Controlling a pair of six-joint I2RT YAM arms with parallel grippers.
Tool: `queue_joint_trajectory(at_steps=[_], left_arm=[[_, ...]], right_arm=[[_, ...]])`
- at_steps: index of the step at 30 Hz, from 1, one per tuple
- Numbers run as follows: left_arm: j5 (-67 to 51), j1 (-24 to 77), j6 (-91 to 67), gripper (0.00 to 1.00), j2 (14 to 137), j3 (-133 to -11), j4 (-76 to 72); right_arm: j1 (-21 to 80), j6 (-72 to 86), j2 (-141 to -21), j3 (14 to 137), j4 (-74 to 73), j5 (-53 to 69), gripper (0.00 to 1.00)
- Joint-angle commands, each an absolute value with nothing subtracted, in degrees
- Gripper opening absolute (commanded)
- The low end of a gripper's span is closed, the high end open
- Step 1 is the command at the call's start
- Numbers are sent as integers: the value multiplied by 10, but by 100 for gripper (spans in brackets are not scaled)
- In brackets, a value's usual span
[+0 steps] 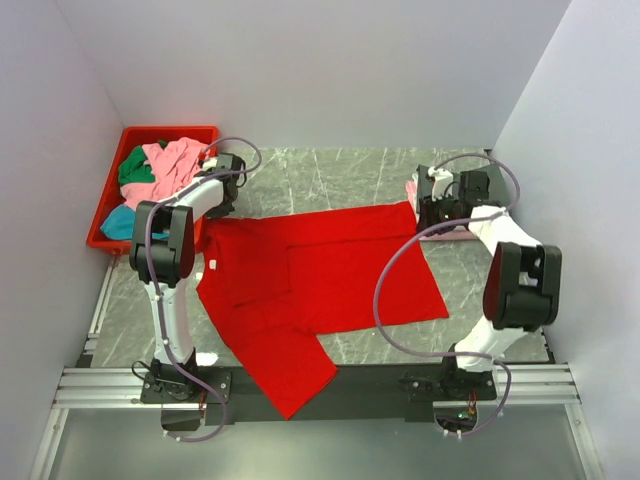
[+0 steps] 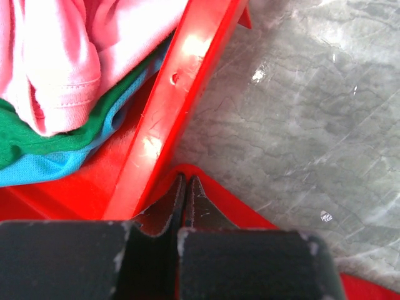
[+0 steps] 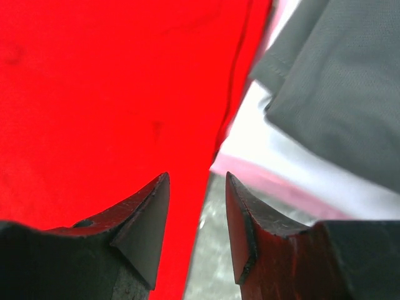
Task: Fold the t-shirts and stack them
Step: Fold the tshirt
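Observation:
A large red t-shirt point(image 1: 320, 270) lies spread across the table, one sleeve reaching toward the near edge. My left gripper point(image 1: 218, 210) point(image 2: 185, 181) is at its far left corner beside the bin, shut, with the red cloth point(image 2: 250, 212) drawn up to a peak at the tips. At the shirt's far right corner my right gripper point(image 1: 425, 210) point(image 3: 197, 178) stands open, the red hem point(image 3: 219, 125) running between its jaws. Just right of it is a stack of t-shirts: dark grey point(image 3: 337, 94), white point(image 3: 281, 150), pink point(image 3: 281, 187).
A red plastic bin point(image 1: 110, 200) point(image 2: 181, 94) at the far left holds pink point(image 1: 170, 165), green point(image 1: 135, 168) and teal point(image 1: 118, 222) t-shirts. White walls close in on both sides and the back. A metal rail runs along the near edge.

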State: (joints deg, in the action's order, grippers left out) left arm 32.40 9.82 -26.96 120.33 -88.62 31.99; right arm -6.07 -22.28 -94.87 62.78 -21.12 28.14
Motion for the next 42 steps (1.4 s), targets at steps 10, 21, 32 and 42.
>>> queue_joint_trajectory(at_steps=[10,21,32,42], left_arm=[[308,90,-256,0,1163,-868,285],[300,84,-250,0,1160,-867,282],[297,82,-248,0,1158,-865,280],[299,80,-245,1,1157,-864,282]], right_arm=[[-25,-116,-1030,699,-192,218,38],[-7,-101,-1062,708,-193,169,34],[-3,-99,-1068,707,-187,149,24],[-3,-103,-1041,685,-177,130,1]])
